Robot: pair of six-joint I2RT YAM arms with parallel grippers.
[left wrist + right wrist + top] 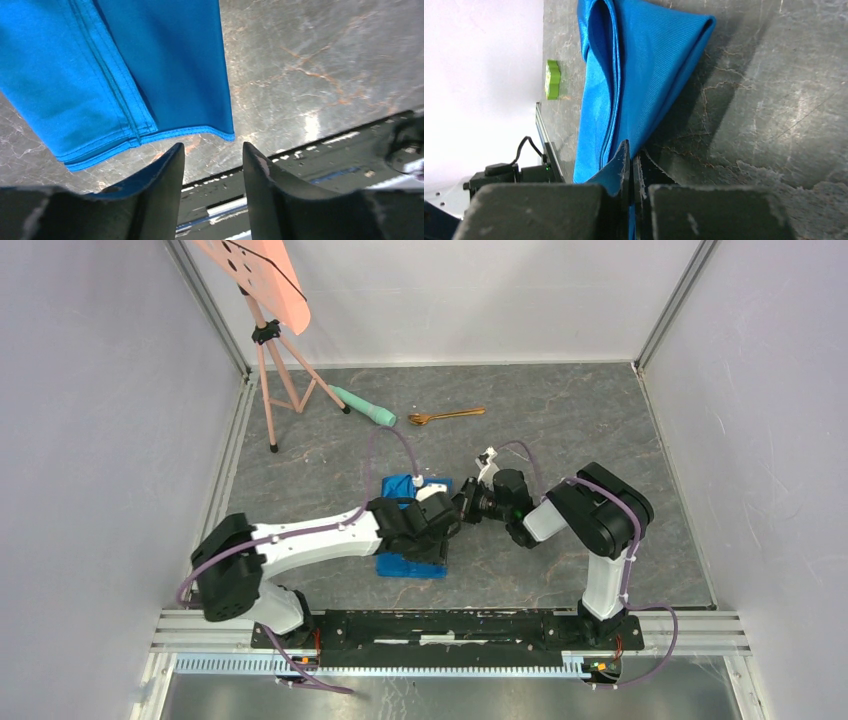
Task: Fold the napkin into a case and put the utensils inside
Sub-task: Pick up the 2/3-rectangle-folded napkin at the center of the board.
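The bright blue napkin lies folded in layers on the grey table, mostly hidden under my left arm in the top view. My left gripper hovers over its near part. In the left wrist view the gripper stands open with nothing between the fingers, just short of the napkin's hemmed edge. My right gripper reaches in from the right. Its jaws are shut on the napkin's edge, and a blue sliver shows between them. A copper-gold spoon lies at the back.
A mint-green cylinder lies left of the spoon. A pink tripod stands at the back left. A small green block sits by the wall. The black base rail runs along the near edge.
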